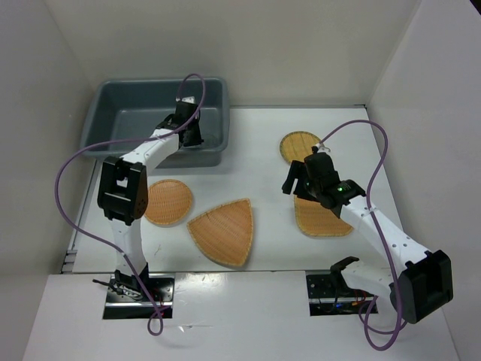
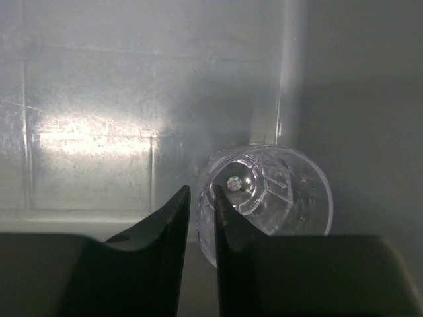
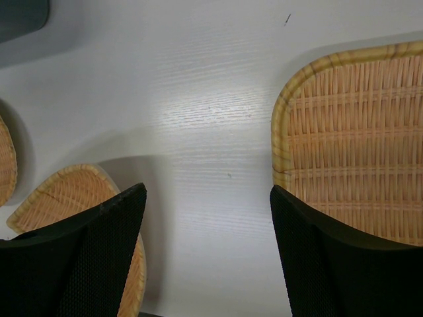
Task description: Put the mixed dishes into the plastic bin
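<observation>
The blue-grey plastic bin (image 1: 96,120) stands at the back left. My left gripper (image 1: 189,134) reaches down inside it, and its jaws (image 2: 201,198) are opening by the rim of a clear plastic cup (image 2: 284,191) standing on the bin floor (image 2: 92,132). On the table lie a round woven plate (image 1: 167,201), a rounded-triangle plate (image 1: 224,229), a rounded-square plate (image 1: 323,218) and a smaller yellowish round plate (image 1: 299,145). My right gripper (image 1: 291,180) is open and empty (image 3: 208,218) above bare table, between the triangle plate (image 3: 66,191) and the rounded-square plate (image 3: 357,132).
White walls enclose the table on the left, back and right. The right arm lies over part of the rounded-square plate. A bin corner (image 3: 20,13) and the round plate's edge (image 3: 5,158) show in the right wrist view.
</observation>
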You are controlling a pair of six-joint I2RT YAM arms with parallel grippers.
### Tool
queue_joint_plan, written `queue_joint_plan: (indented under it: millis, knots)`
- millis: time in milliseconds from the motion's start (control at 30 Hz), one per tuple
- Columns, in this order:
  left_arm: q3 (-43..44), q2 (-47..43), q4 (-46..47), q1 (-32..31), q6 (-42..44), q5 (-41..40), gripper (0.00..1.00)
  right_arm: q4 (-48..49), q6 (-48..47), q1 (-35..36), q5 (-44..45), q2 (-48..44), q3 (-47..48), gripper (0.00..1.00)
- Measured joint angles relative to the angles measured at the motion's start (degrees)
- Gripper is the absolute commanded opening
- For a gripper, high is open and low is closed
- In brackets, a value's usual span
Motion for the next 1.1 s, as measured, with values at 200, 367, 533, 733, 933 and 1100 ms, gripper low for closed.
queue_joint_plan:
  millis: [200, 367, 533, 733, 933, 1100]
  knots:
    - [1.9, -0.2, -0.1, 0.0, 0.3, -0.2, 0.85, 0.0, 0.0, 0.0, 0.0, 0.0, 0.0, 0.81]
    - [3.5, -6.3, -0.5, 0.0, 1.9, -0.3, 1.00, 0.0, 0.0, 0.0, -0.1, 0.0, 0.0, 0.81]
    - [0.3, -21.2, 0.8, 0.1, 1.9, 4.1, 0.99, 0.0, 0.0, 0.0, -0.3, 0.0, 0.0, 0.81]
    - [-7.3, -36.2, -3.3, -0.6, 5.5, 19.7, 0.94, 0.0, -0.1, 0.0, -0.6, 0.0, 0.0, 0.81]
    - [-17.2, -33.8, -10.5, -2.1, 12.8, 32.2, 0.93, 0.1, -0.2, 0.0, -1.4, -0.8, 0.0, 0.81]
    - [-21.9, -22.3, -13.5, -5.1, 18.4, 35.7, 0.92, 0.1, -0.3, 0.0, -1.8, -1.1, 0.0, 0.81]
